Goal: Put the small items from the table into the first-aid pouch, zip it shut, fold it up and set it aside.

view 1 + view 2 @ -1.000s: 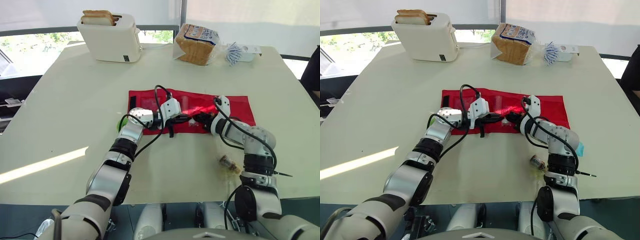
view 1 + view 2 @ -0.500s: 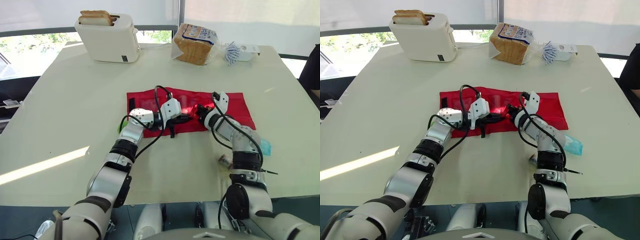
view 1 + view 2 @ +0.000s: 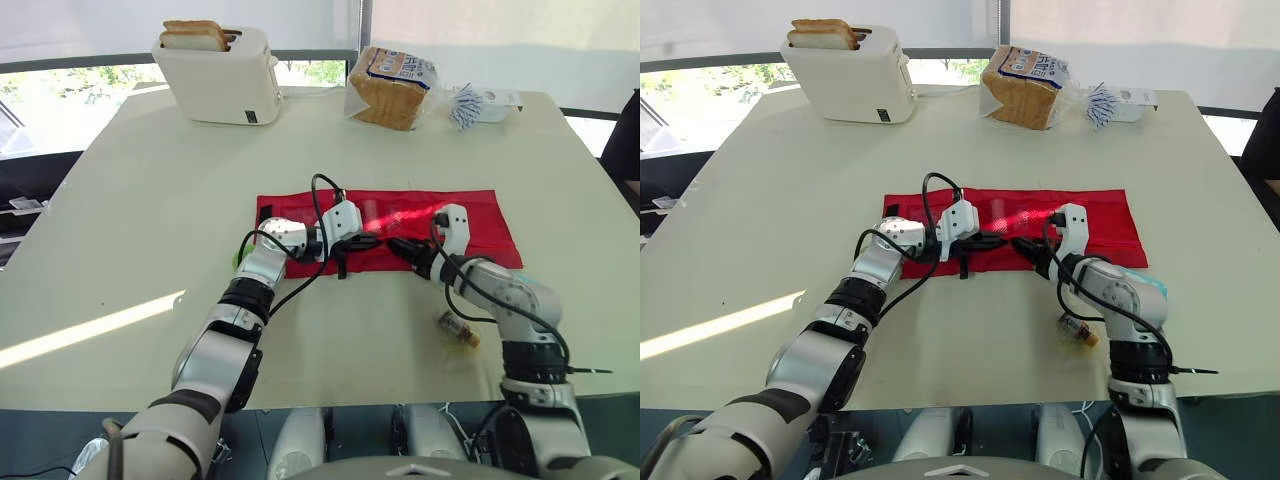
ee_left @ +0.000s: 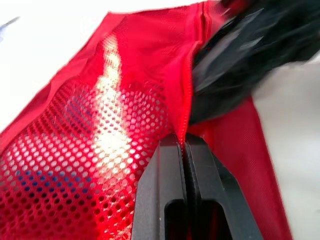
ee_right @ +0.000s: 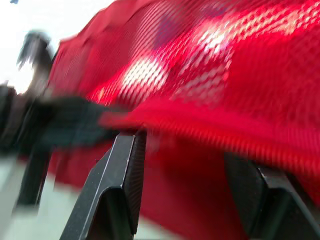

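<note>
On pale table [image 3: 150, 200] by bright windows: toaster [image 3: 220, 75] with two slices at upper left of the frame, bag of sliced bread [image 3: 392, 88] at upper centre. At centre of the frame, red first-aid pouch [image 3: 480, 215], lying flat and unfolded, mesh side up. On its lower edge, left gripper [image 4: 182, 142], fingers pressed together and clamped on a thin ridge of red fabric by the zip line. Just beside it, right gripper [image 3: 402, 248], fingers apart, low over the same edge, nothing between them. At lower right, small brownish bottle [image 3: 456, 325] on bare table, apart from the pouch, not yet packed. Pouch judged soft, light and limp: mesh and thin cloth, likely to wrinkle and slide on smooth table if pulled from one side only. Best to pinch at the seam or the zip tab, not at open mesh, and to hold one end down while pulling the slider. Bottle probably hard and round, ready to roll; better to take across the body. Cannot tell where the slider sits or how much of the zip is closed.
</note>
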Available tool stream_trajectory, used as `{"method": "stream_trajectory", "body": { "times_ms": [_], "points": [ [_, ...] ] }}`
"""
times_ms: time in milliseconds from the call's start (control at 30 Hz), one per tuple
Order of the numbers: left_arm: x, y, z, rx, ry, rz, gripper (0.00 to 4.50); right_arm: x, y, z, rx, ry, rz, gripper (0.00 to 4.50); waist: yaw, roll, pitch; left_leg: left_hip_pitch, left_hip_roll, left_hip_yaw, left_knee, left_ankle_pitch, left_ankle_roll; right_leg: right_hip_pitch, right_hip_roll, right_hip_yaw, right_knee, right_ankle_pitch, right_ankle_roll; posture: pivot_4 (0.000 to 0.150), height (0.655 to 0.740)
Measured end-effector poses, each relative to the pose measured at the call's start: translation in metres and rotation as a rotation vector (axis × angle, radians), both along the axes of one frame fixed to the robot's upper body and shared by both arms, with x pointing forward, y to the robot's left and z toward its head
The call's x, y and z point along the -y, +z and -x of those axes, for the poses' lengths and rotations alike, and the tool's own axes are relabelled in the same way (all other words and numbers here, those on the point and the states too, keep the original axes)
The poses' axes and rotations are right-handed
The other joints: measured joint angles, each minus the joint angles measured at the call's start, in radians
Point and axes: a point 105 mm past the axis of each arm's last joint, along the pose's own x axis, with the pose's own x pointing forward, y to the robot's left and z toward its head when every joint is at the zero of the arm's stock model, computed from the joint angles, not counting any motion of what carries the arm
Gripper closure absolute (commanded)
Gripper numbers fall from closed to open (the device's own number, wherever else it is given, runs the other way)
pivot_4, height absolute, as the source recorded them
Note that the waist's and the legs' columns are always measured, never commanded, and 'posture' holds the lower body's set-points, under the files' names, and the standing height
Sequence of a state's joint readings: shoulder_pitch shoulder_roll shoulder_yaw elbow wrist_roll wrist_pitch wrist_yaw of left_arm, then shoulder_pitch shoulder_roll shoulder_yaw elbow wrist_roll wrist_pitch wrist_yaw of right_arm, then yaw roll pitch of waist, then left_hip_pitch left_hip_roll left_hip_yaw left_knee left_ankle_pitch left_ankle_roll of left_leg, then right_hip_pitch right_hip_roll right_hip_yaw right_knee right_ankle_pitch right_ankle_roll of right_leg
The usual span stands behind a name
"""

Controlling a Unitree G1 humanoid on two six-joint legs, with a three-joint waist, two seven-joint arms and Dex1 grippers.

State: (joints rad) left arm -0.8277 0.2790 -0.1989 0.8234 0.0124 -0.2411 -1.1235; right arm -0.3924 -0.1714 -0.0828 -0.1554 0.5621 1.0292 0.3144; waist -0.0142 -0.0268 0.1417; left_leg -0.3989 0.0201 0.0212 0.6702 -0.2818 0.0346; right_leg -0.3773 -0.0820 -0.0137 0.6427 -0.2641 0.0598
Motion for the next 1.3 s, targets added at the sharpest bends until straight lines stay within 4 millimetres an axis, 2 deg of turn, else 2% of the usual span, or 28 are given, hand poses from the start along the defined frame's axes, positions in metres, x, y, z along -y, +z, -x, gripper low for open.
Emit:
{"method": "stream_trajectory", "body": {
  "times_ms": [233,333,367,400,467,533,567,633,667,767,900,933,1000,1033,1167,1300],
  "points": [
    [0.000,0.000,-0.005,-0.004,0.020,0.001,4.50,0.001,0.008,0.028,0.116,0.150,0.136,2.12,0.002,0.000,0.000,0.000,0.000,0.000,0.000,0.000,0.000,0.000,0.000,0.000,0.000,0.000,0.000,0.150,0.7400],
    [-0.001,0.000,-0.005,0.001,0.018,-0.002,4.50,0.008,0.025,0.042,0.285,0.185,0.149,2.12,0.005,-0.001,0.000,-0.001,0.000,0.000,0.000,0.000,0.001,0.000,0.000,0.000,-0.001,0.000,0.000,0.150,0.7400],
    [-0.002,0.001,-0.005,0.005,0.017,-0.004,4.50,0.015,0.038,0.054,0.398,0.188,0.136,2.12,0.005,-0.001,0.000,-0.001,0.000,0.000,0.000,0.000,0.001,0.000,0.000,0.000,-0.001,0.000,0.000,0.150,0.7400],
    [-0.002,0.001,-0.005,0.005,0.018,-0.005,4.50,0.017,0.041,0.056,0.417,0.190,0.135,1.70,0.005,-0.001,0.000,-0.001,0.000,0.000,0.000,0.000,0.001,0.000,0.000,0.000,-0.001,0.000,0.000,0.150,0.7400],
    [-0.002,0.002,-0.006,0.007,0.016,-0.005,4.50,0.029,0.046,0.075,0.481,0.221,0.148,1.35,0.008,-0.001,0.000,-0.001,0.000,-0.001,0.000,0.000,0.001,0.000,0.000,-0.001,-0.001,0.000,0.000,0.150,0.7400],
    [-0.009,0.001,-0.007,0.008,0.030,-0.016,4.50,0.053,0.045,0.096,0.482,0.244,0.192,0.48,0.011,-0.002,0.001,0.000,0.000,-0.001,0.001,0.000,0.001,0.001,0.000,-0.001,-0.002,0.000,0.000,0.150,0.7400],
    [-0.014,0.001,-0.009,0.008,0.041,-0.020,4.50,0.072,0.050,0.106,0.489,0.219,0.192,0.07,0.003,-0.002,0.001,0.001,0.001,0.000,0.001,0.000,0.001,0.002,0.000,0.000,0.000,0.000,0.000,0.150,0.7400],
    [-0.013,0.001,-0.009,0.010,0.039,-0.019,4.50,0.078,0.054,0.111,0.495,0.215,0.179,0.07,0.002,-0.002,0.001,0.002,0.001,0.000,0.001,0.000,0.001,0.002,0.001,0.000,0.000,0.000,0.000,0.150,0.7400],
    [-0.010,0.002,-0.009,0.011,0.029,-0.017,4.50,0.089,0.062,0.124,0.498,0.214,0.155,0.07,0.008,-0.001,0.001,0.002,0.001,0.000,0.000,0.000,0.001,0.002,0.001,0.000,-0.001,0.000,0.000,0.150,0.7400],
    [-0.015,0.002,-0.011,0.013,0.039,-0.023,4.50,0.112,0.074,0.146,0.510,0.194,0.178,0.07,0.012,-0.002,0.001,0.001,0.001,0.000,0.000,-0.001,0.001,0.002,0.001,-0.001,-0.001,0.000,0.000,0.150,0.7400],
    [-0.015,0.002,-0.011,0.013,0.038,-0.023,4.50,0.126,0.080,0.164,0.494,0.201,0.193,0.07,0.016,-0.002,0.001,0.001,0.001,0.000,0.000,-0.001,0.001,0.002,0.001,0.000,-0.001,0.000,0.000,0.150,0.7400],
    [-0.015,0.001,-0.011,0.008,0.034,-0.024,4.50,0.138,0.087,0.183,0.464,0.233,0.220,0.07,0.016,-0.002,0.001,0.002,0.001,0.000,0.000,-0.001,0.001,0.002,0.001,0.000,-0.001,0.000,0.000,0.150,0.7400],
    [-0.014,0.001,-0.010,0.005,0.027,-0.026,4.50,0.143,0.090,0.192,0.450,0.267,0.256,0.07,0.016,-0.002,0.001,0.001,0.001,0.000,0.001,-0.001,0.001,0.002,0.001,0.000,-0.001,0.000,0.000,0.150,0.7400],
    [-0.013,0.001,-0.010,0.006,0.022,-0.026,4.50,0.152,0.091,0.199,0.418,0.298,0.303,0.07,0.020,-0.002,0.001,0.001,0.001,0.000,0.000,-0.001,0.001,0.002,0.000,0.000,-0.001,0.000,0.000,0.150,0.7400],
    [-0.013,0.000,-0.010,0.004,0.016,-0.028,4.50,0.182,0.101,0.210,0.391,0.310,0.427,0.07,0.023,-0.004,0.001,0.002,0.001,0.000,0.000,-0.001,0.001,0.002,0.001,0.001,-0.002,0.000,0.000,0.150,0.7400],
    [-0.012,0.001,-0.011,0.006,0.013,-0.034,4.50,0.197,0.122,0.210,0.401,0.287,0.462,0.07,0.025,-0.004,0.001,0.002,0.001,0.000,0.000,-0.001,0.001,0.002,0.001,0.000,-0.002,0.000,0.000,0.150,0.7400]
  ]
}}
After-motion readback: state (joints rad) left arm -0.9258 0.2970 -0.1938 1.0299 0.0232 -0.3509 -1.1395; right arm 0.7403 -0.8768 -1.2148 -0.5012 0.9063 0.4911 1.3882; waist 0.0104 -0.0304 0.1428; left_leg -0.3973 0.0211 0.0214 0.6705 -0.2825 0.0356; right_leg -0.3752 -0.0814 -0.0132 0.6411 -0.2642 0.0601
